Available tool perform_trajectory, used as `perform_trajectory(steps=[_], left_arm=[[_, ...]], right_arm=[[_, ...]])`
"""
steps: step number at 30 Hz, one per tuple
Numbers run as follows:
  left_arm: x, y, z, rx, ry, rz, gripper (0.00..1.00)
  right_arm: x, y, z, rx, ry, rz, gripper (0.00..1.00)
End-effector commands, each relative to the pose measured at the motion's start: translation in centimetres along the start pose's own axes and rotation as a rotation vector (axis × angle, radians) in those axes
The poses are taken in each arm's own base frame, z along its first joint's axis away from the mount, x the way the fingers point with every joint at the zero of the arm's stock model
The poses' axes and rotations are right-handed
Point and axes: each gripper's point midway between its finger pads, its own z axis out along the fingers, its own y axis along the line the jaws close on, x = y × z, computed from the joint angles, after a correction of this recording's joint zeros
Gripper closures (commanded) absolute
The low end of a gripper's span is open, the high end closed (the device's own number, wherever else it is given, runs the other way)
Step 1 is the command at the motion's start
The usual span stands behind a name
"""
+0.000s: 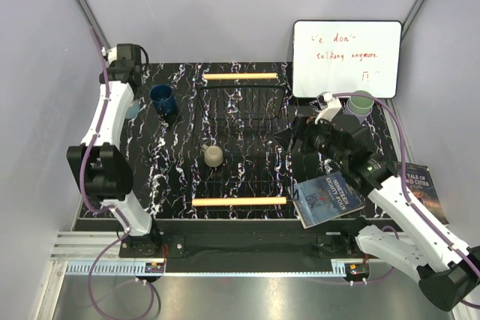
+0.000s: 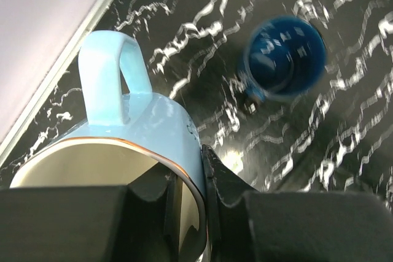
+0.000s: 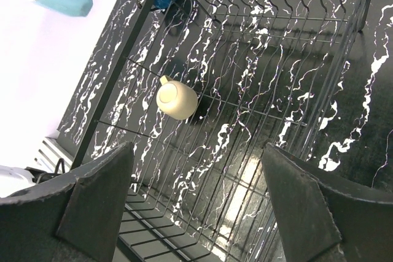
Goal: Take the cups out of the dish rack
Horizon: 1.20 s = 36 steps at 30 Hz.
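Left gripper (image 2: 190,170): clamped on light blue mug (image 2: 147,127) rim, one finger inside for purchase; held outside rack (image 1: 247,89), near navy mug (image 2: 285,59).
Right gripper (image 3: 196,148): jaws wide apart, above rack.
Beige mug (image 3: 177,99): lying in rack, probably next.

rack interior: open from above, blocked only by beige mug (image 1: 214,156) inside dish rack (image 1: 240,201)
left counter (image 1: 161,162): narrowed by navy mug (image 1: 163,100)
right counter: crowded by whiteboard (image 1: 346,58), book (image 1: 328,198)

Black wire dish rack (image 1: 240,201) mid-table, beige mug (image 1: 214,156) inside, navy mug (image 1: 163,100) left of it, light blue mug (image 1: 133,111) farther left, green tumbler (image 1: 361,104) below whiteboard (image 1: 346,54) at right.
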Motion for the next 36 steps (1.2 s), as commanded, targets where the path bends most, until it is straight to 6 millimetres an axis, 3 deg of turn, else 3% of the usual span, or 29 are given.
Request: perform_trajectory(steps=[1,10,16,27,36], left_arm=[[-6.2,-1.0,0.4,0.046,-0.134,-0.101,1.00],[-5.6,-2.9,7.8,0.041,-0.053,-0.083,1.00],[-5.1,-4.0,11.3,0.059,-0.040,-0.100,1.00],[-4.0,-4.9,14.8,0.097,0.001,-0.126,1.00],[-2.6,-5.3,16.7,0.118,0.052,-0.125,1.00]], right_arm=[[-2.2,1.5,0.2,-0.037,-0.047,-0.029,0.08],[-2.5,1.5,0.8,-0.042,-0.059,-0.022,0.09],[-2.0,1.4,1.5,-0.042,-0.040,-0.021,0.08],[-1.6,0.9,3.2,-0.027,-0.017,-0.021,0.09],[-1.8,0.7,3.3,-0.017,-0.025,-0.017,0.09]])
